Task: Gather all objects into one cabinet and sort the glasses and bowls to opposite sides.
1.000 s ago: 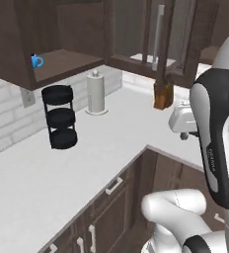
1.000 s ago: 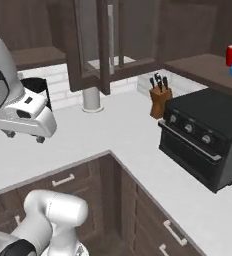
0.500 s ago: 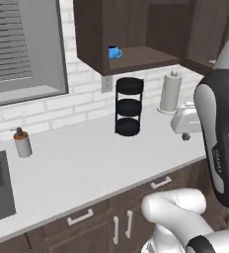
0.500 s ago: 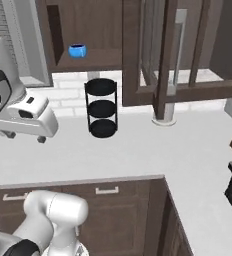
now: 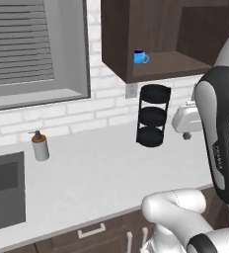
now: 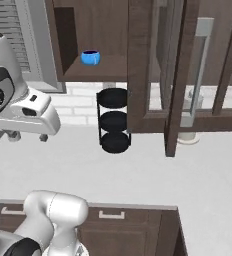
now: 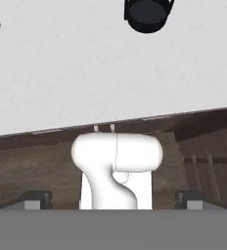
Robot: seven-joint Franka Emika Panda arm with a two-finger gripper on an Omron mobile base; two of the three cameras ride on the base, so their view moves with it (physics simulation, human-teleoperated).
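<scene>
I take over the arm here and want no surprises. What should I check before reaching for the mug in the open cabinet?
1. Blue mug upright on the cabinet shelf: ok.
2. Cabinet open, mug not behind a door: ok.
3. Gripper empty: ok, nothing between the fingertips.
4. Jaws open enough for the mug: cannot tell.
5. Black three-tier rack stands right under the shelf, near a rising path: not ok.
6. Red cup, second mug and bowl located: cannot tell.
</scene>
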